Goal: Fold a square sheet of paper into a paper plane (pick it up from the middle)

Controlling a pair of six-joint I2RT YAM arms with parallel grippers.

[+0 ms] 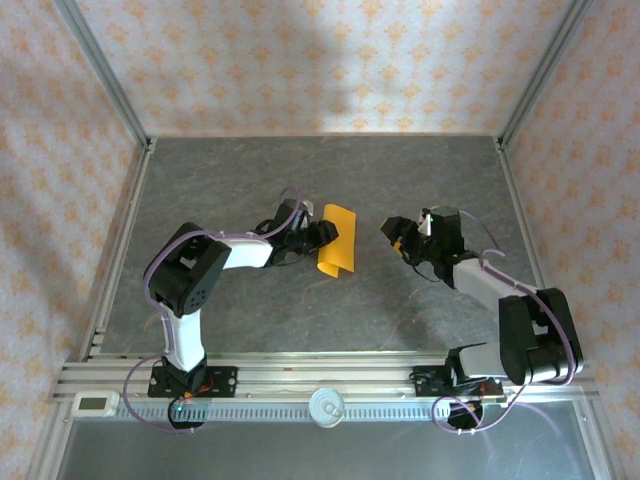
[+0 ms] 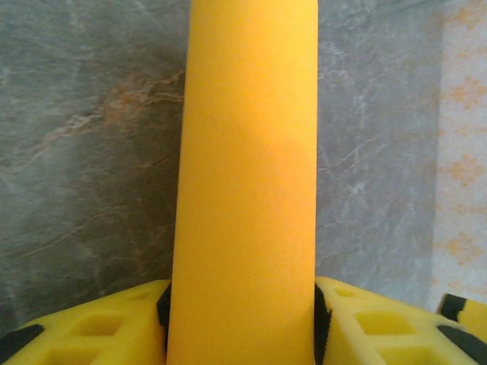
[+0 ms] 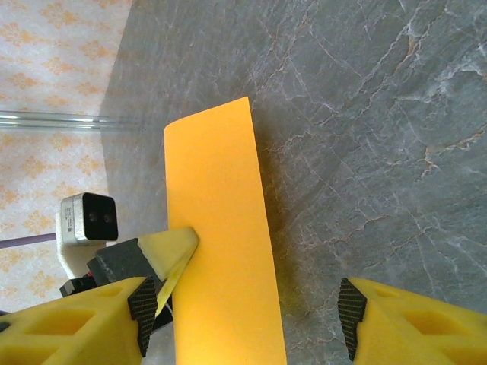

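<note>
A metal rail along the front of the tabletop of grey veined stone carries both arms. At mid-table the square sheet of thin bright orange paper is bowed into an arch, its sides pinched between the jaws of the left gripper. The right gripper hangs near it, jaws wide apart and empty.

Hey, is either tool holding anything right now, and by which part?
The left tool holds the paper across its width, with a finger on each long edge. The right tool is open and holds nothing.
</note>
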